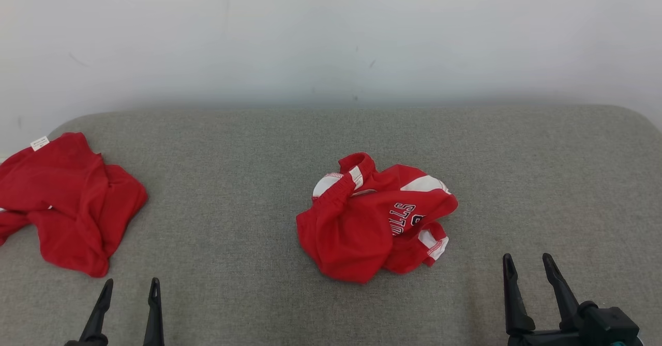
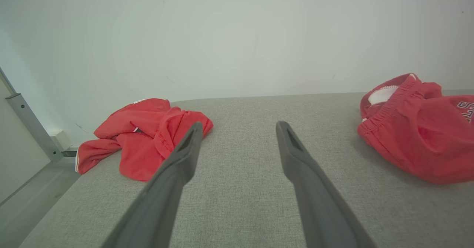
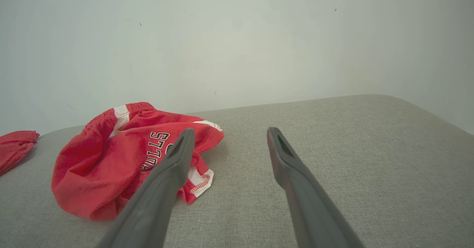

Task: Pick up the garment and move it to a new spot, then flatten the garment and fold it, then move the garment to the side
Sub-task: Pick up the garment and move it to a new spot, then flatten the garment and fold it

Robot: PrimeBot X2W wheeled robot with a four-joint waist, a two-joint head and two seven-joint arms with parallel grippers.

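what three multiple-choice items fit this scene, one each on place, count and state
1. Where on the grey surface is the lettered red garment? A middle; B left edge; C right edge.
2. How many red garments lie there? A one; B two; C four.
3. How are the left end effector and right end effector? A both shut on cloth; B left shut, right open; C both open, empty.
Answers: A, it sits mid-surface in the head view; B, a plain red garment also lies at the left; C, both stand spread with nothing between.
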